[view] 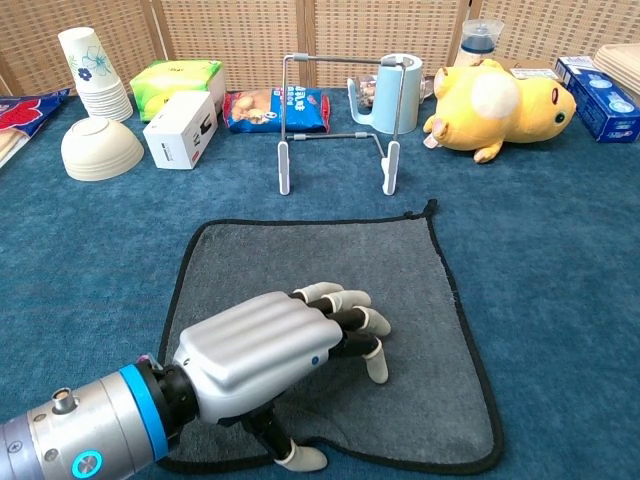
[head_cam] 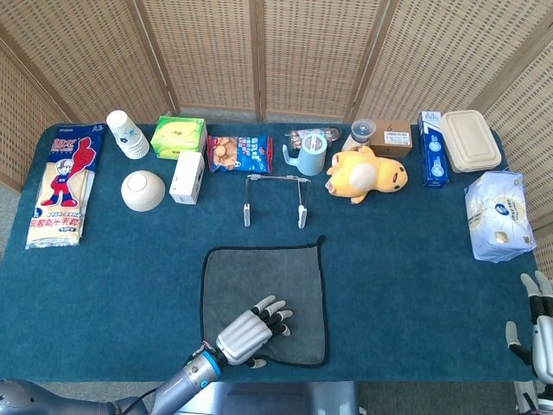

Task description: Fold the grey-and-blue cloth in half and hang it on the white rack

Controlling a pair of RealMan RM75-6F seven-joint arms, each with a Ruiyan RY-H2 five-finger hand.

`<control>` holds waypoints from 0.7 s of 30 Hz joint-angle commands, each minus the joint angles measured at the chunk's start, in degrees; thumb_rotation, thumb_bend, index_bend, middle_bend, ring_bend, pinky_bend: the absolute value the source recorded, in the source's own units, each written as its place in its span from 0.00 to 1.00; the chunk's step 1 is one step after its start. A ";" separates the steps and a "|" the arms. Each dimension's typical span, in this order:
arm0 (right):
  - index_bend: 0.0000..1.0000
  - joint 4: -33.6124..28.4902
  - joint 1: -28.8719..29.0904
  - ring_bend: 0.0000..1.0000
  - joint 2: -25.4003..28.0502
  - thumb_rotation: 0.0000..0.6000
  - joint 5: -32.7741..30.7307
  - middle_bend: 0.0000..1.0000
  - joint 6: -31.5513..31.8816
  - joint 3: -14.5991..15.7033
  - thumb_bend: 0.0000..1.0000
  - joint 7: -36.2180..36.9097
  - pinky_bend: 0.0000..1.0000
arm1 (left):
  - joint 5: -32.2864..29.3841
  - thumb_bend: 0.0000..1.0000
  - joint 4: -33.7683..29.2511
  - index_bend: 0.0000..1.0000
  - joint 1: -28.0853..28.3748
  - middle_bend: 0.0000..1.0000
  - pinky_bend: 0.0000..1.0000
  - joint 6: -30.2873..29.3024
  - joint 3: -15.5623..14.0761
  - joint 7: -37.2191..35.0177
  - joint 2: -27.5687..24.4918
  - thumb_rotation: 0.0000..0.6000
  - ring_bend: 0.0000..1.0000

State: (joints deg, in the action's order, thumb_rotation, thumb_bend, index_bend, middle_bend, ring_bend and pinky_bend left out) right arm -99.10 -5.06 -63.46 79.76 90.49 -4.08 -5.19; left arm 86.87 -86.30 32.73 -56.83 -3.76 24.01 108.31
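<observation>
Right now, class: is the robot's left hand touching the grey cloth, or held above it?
Touching. In the chest view the left hand lies palm down on the cloth, its fingertips at the fabric and its thumb tip just past the cloth's front edge.

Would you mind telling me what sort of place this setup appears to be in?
Probably a staged robot test station, not a home: a blue-covered table ringed by woven screens, with unrelated props such as a yellow plush toy lined up along it.
</observation>
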 commanded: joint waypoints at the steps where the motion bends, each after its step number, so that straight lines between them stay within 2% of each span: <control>1: 0.00 0.01 0.00 0.00 -0.01 1.00 -0.02 0.00 -0.06 0.00 0.42 0.00 0.00 | 0.09 0.39 -0.03 0.33 -0.03 0.18 0.03 -0.13 0.04 -0.28 -0.01 1.00 0.03; 10: 0.00 -0.09 0.15 0.00 -0.05 1.00 -0.29 0.00 -0.39 -0.14 0.42 -0.26 0.00 | 0.34 0.49 0.45 0.41 -0.09 0.20 0.03 -0.30 0.00 -0.94 0.14 1.00 0.04; 21: 0.00 -0.52 0.13 0.00 0.05 1.00 -0.21 0.00 -0.29 -0.17 0.42 -0.81 0.00 | 0.79 0.49 0.53 0.48 -0.23 0.23 0.04 -0.87 0.06 -2.18 0.05 1.00 0.06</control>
State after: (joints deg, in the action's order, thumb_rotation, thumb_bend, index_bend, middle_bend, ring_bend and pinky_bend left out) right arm -99.62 -4.94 -63.40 79.55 90.21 -4.25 -6.00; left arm 87.60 -85.76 32.52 -57.63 -3.68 21.90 108.38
